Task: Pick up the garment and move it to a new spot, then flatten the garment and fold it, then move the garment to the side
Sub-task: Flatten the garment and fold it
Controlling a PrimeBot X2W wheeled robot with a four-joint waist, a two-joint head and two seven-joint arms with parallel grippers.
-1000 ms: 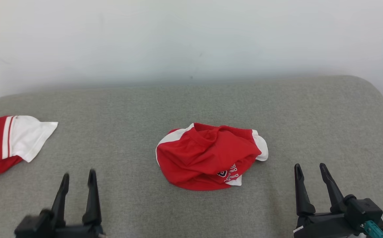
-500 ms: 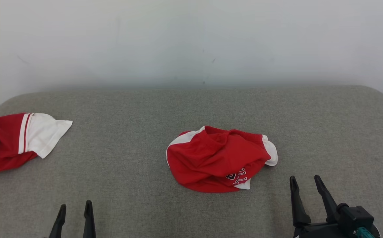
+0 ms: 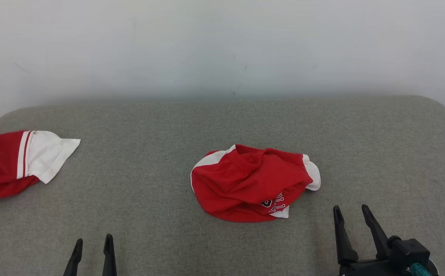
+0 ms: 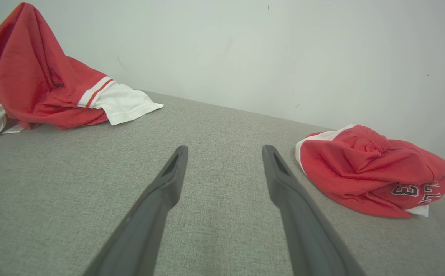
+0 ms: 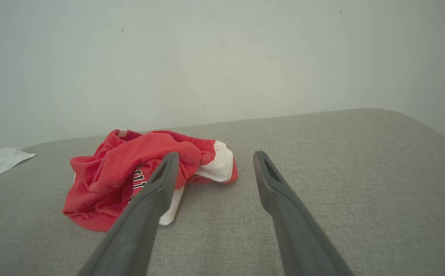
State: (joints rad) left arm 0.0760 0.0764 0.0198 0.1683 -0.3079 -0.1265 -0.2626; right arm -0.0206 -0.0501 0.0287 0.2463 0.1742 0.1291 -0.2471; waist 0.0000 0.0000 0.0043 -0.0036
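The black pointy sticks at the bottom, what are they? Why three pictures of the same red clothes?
Those sticks are a robot's fingers. It has two arms, each ending in a hand with two fingers. One picture comes from a camera on its head: the left hand is bottom left, the right hand bottom right. Two more come from wrist cameras, looking along the fingers. On the grey table lies a crumpled red garment in the middle, and another red and white garment at the far left. Both hands are open and hold nothing.
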